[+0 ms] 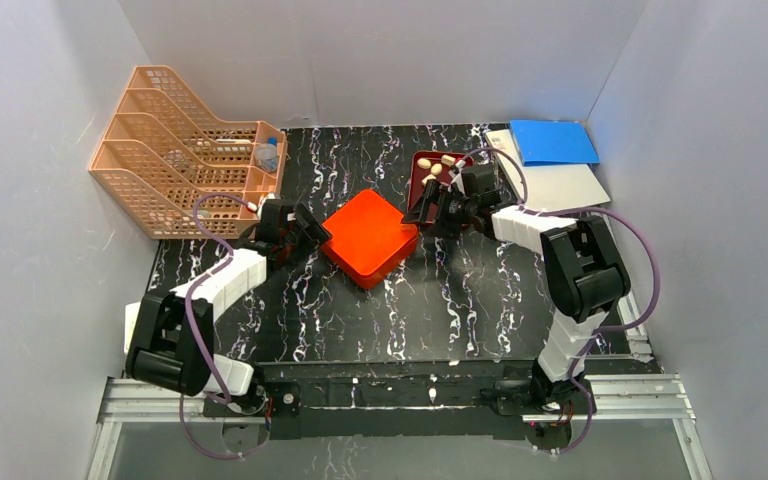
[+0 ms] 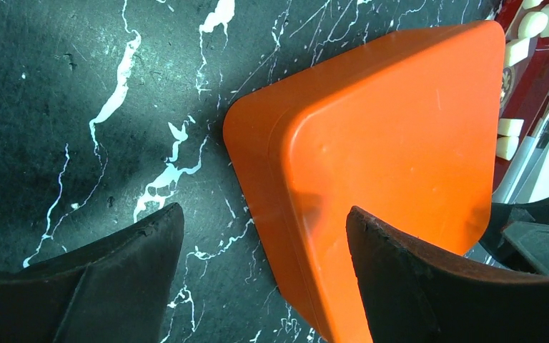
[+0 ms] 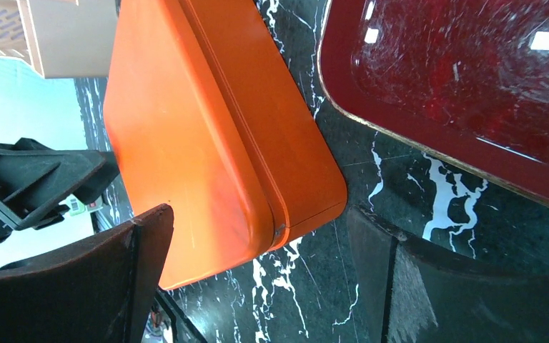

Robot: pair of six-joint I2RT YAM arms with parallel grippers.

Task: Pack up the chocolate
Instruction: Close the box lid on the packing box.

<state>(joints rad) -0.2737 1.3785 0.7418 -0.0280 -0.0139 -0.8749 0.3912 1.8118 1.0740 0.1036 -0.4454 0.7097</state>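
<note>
Several pale chocolate pieces [image 1: 440,165] lie in the dark red tray [image 1: 422,182] at the back, right of centre; some also show in the left wrist view [image 2: 543,21]. The closed orange-red box [image 1: 370,237] sits mid-table, turned like a diamond. My left gripper [image 1: 312,232] is open at its left corner. One finger [image 2: 414,279] hangs over the lid and the other [image 2: 129,264] over the table. My right gripper [image 1: 430,215] is open at the box's right corner [image 3: 307,193], between the box and the tray [image 3: 472,93]. Neither holds anything.
A peach mesh file organiser [image 1: 185,145] stands at the back left, with a small bottle [image 1: 268,152] in its end compartment. A blue sheet [image 1: 552,142] and a white sheet [image 1: 560,185] lie at the back right. White walls enclose the black marbled table [image 1: 460,300].
</note>
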